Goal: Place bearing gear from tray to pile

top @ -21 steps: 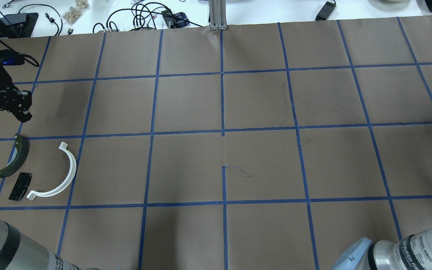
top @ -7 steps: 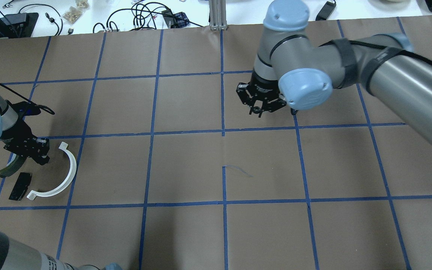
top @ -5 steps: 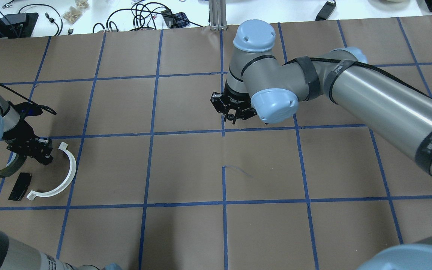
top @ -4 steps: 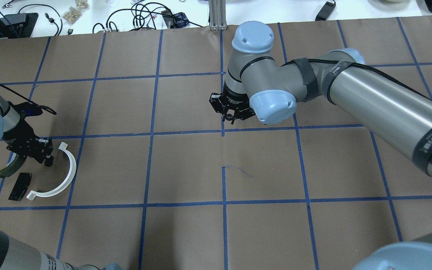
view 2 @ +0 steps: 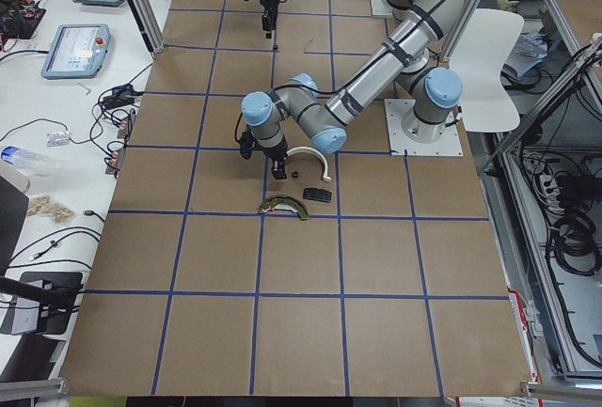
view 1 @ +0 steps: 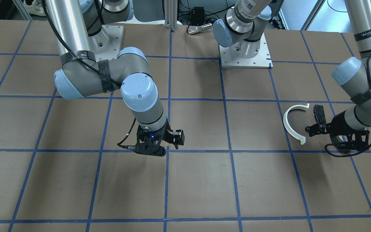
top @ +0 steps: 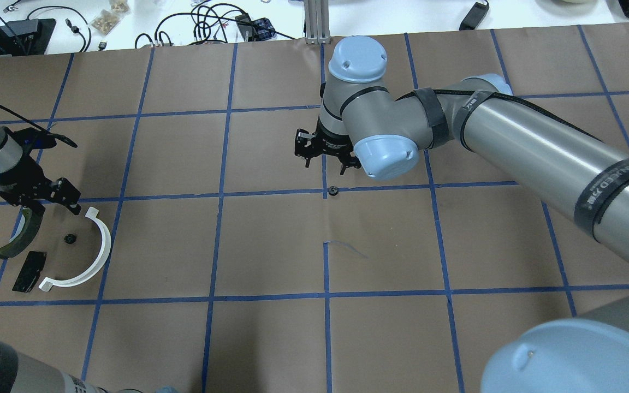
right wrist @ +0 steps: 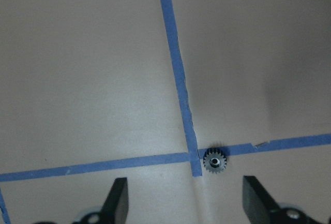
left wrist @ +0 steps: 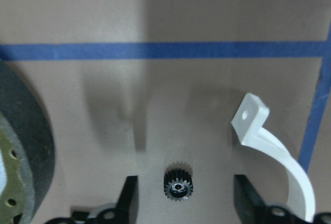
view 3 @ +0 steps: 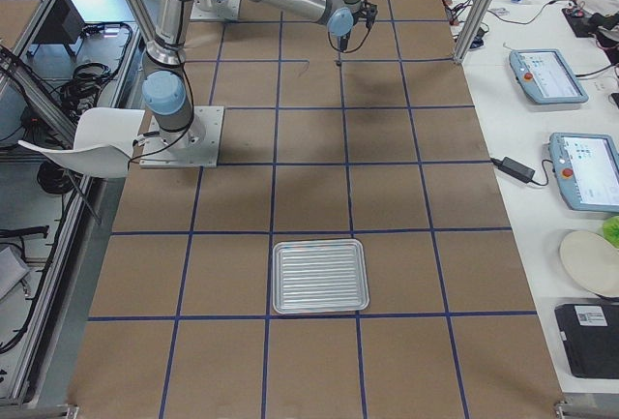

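A small black bearing gear (top: 69, 238) lies on the paper inside the pile, between the white half-ring arc (top: 96, 254) and the dark olive curved shoe (top: 22, 236), with the black pad (top: 29, 271) nearby. My left gripper (top: 52, 206) is open just behind it. In the left wrist view the gear (left wrist: 177, 185) sits free between the open fingers (left wrist: 129, 199). A second gear (top: 334, 190) lies on a tape crossing at the table's middle. My right gripper (top: 324, 165) is open above it, and that gear (right wrist: 214, 161) lies free in the right wrist view.
The silver tray (view 3: 319, 276) sits far off at the robot's right end of the table and looks empty. Cables and small items (top: 211, 22) lie beyond the far edge. The brown paper carries a blue tape grid.
The right arm swung in from the right to the centre, opened and left a gear on the tape crossing. The left gripper opened, drew back and left a gear in the pile.
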